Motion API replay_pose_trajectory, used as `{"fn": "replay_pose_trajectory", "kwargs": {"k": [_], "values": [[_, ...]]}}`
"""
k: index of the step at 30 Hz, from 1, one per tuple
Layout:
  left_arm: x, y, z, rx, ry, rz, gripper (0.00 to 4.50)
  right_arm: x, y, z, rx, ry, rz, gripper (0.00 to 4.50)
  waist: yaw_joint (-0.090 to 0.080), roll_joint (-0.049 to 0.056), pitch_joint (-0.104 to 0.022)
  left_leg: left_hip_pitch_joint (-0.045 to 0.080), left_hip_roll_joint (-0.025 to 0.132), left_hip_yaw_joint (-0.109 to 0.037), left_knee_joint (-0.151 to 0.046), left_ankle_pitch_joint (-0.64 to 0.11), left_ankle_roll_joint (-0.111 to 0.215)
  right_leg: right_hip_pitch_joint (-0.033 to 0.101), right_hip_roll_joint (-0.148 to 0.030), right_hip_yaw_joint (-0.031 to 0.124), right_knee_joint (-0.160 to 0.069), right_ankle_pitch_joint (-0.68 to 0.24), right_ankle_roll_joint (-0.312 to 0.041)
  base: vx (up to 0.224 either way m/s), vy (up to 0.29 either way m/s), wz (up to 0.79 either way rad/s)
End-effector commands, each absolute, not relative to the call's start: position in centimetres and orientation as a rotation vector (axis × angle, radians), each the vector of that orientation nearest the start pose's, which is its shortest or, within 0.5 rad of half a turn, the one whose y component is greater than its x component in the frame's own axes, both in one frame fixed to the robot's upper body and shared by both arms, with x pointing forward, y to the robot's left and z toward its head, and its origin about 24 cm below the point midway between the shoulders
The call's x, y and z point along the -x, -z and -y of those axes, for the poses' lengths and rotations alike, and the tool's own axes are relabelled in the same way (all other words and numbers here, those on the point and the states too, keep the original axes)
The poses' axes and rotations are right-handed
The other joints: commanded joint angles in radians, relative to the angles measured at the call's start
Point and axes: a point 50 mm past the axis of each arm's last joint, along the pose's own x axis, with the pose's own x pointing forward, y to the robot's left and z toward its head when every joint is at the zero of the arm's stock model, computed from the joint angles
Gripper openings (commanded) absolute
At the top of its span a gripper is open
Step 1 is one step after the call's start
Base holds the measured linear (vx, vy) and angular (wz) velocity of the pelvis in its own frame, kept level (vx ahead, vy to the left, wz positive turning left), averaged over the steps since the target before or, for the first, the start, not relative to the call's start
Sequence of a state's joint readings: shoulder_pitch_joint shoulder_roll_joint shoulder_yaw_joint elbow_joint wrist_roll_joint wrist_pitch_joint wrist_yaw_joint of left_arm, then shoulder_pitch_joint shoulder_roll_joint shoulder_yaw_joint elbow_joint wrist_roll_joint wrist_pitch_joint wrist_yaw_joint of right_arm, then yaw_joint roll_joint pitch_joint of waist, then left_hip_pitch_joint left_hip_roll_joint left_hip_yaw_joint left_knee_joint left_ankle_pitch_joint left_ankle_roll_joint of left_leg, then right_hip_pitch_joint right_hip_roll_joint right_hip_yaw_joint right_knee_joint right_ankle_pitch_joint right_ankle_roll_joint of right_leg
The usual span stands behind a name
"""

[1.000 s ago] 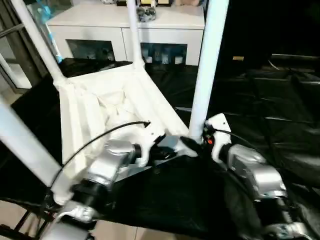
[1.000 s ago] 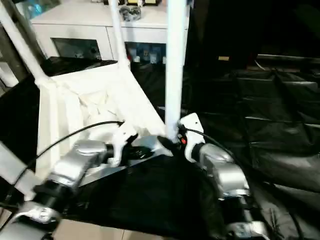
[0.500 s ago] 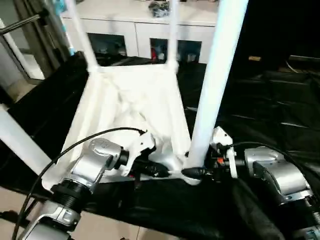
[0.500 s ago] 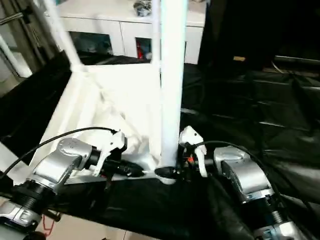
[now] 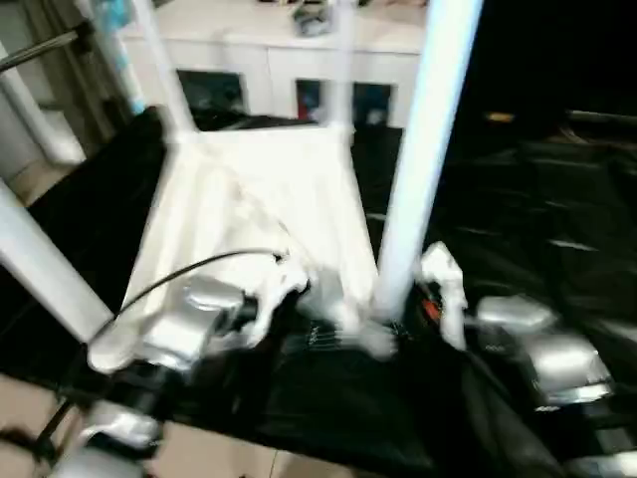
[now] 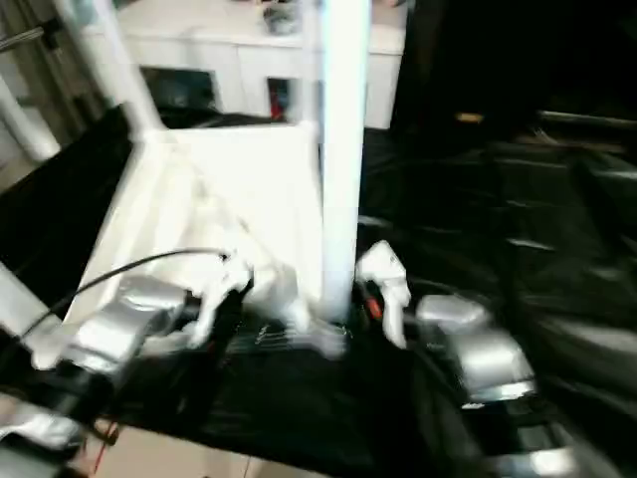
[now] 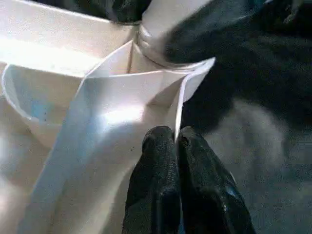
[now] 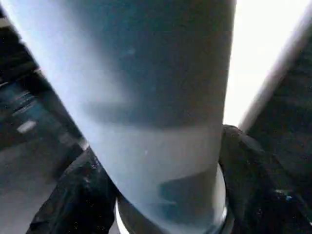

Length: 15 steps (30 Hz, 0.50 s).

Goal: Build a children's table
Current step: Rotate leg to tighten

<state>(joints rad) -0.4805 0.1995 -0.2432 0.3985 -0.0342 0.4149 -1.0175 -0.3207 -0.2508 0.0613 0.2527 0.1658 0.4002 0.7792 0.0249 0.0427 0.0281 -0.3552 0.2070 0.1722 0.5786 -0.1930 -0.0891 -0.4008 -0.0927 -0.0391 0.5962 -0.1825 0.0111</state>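
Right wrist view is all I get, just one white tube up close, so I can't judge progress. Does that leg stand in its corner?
Observer: Yes, the near right leg stands upright in a corner socket of the upturned tabletop.
Operator: Other legs?
Observer: Three more stand at the other corners: the far right leg, the far left leg and the near left leg.
Operator: Left gripper?
Observer: The left gripper is pinched shut on the tabletop's thin edge beside that socket.

Tabletop on cloth, legs up, cabinet behind
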Motion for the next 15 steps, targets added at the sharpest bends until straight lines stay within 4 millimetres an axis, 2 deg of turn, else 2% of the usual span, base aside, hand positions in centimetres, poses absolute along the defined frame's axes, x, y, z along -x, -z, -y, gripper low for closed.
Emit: {"fn": "replay_pose_trajectory", "kwargs": {"k": [1,2,4,6,8,10,11,13,14,15], "values": [[-31.0,-4.9,-7.7,-0.083,1.081,-0.430,0.00,-28.3,-1.9,9.9,-0.083,-0.896,-0.455,2.59,0.003,-0.021,-0.045,-0.009,0.003,0.004,-0.070,-0.207,0.017,0.050,-0.027,0.019,-0.078,-0.273,-0.193,0.000,0.000,0.00],[-30.8,-4.8,-6.7,-0.072,1.083,-0.425,0.00,-28.4,-1.7,9.1,-0.079,-0.854,-0.461,2.59,-0.001,-0.031,-0.043,-0.007,0.002,0.006,-0.069,-0.213,0.024,0.047,-0.028,0.020,-0.082,-0.304,-0.184,0.000,0.000,0.00],[-30.4,-4.7,-6.0,-0.066,1.099,-0.421,0.00,-28.3,-1.5,8.5,-0.060,-0.851,-0.462,2.59,0.000,-0.026,-0.041,-0.006,0.001,0.005,-0.071,-0.223,0.027,0.046,-0.029,0.020,-0.086,-0.349,-0.169,0.000,0.000,0.00],[-30.1,-4.8,-5.4,-0.058,1.123,-0.412,0.00,-28.2,-1.6,7.9,-0.061,-0.885,-0.456,2.59,0.001,-0.016,-0.043,-0.006,0.003,0.004,-0.071,-0.221,0.028,0.044,-0.028,0.022,-0.087,-0.334,-0.163,0.000,0.000,0.00],[-30.1,-4.9,-5.2,-0.052,1.131,-0.403,0.00,-28.3,-2.1,7.8,-0.105,-0.902,-0.443,3.13,0.001,-0.016,-0.045,-0.008,0.004,0.003,-0.072,-0.211,0.034,0.047,-0.026,0.021,-0.082,-0.282,-0.172,0.000,0.000,0.00],[-30.1,-5.0,-5.3,-0.061,1.135,-0.400,0.00,-28.5,-2.3,8.0,-0.119,-0.903,-0.435,3.34,0.000,-0.014,-0.045,-0.007,0.004,0.004,-0.071,-0.214,0.037,0.046,-0.026,0.021,-0.082,-0.263,-0.180,0.000,0.000,0.00],[-30.0,-5.1,-5.5,-0.081,1.160,-0.393,0.00,-28.8,-2.6,8.6,-0.117,-0.908,-0.427,3.47,-0.002,-0.020,-0.044,-0.007,0.004,0.005,-0.072,-0.219,0.039,0.046,-0.025,0.021,-0.083,-0.268,-0.181,0.000,0.000,0.00],[-30.0,-5.2,-5.6,-0.088,1.174,-0.389,0.00,-28.9,-2.7,8.9,-0.109,-0.910,-0.427,3.64,-0.002,-0.016,-0.045,-0.008,0.004,0.004,-0.072,-0.221,0.041,0.047,-0.026,0.021,-0.082,-0.274,-0.182,0.000,0.000,0.00],[-30.0,-5.3,-6.2,-0.122,1.206,-0.385,0.00,-28.8,-3.2,9.5,-0.069,-0.965,-0.415,3.71,-0.002,-0.025,-0.045,-0.008,0.005,0.005,-0.071,-0.220,0.044,0.047,-0.027,0.021,-0.082,-0.279,-0.181,0.000,0.000,0.00],[-29.9,-5.4,-6.6,-0.141,1.228,-0.387,0.00,-28.7,-3.5,9.8,-0.033,-1.006,-0.409,3.71,0.000,-0.023,-0.046,-0.008,0.005,0.004,-0.070,-0.217,0.048,0.049,-0.028,0.021,-0.081,-0.275,-0.180,0.000,0.000,0.00]]}}
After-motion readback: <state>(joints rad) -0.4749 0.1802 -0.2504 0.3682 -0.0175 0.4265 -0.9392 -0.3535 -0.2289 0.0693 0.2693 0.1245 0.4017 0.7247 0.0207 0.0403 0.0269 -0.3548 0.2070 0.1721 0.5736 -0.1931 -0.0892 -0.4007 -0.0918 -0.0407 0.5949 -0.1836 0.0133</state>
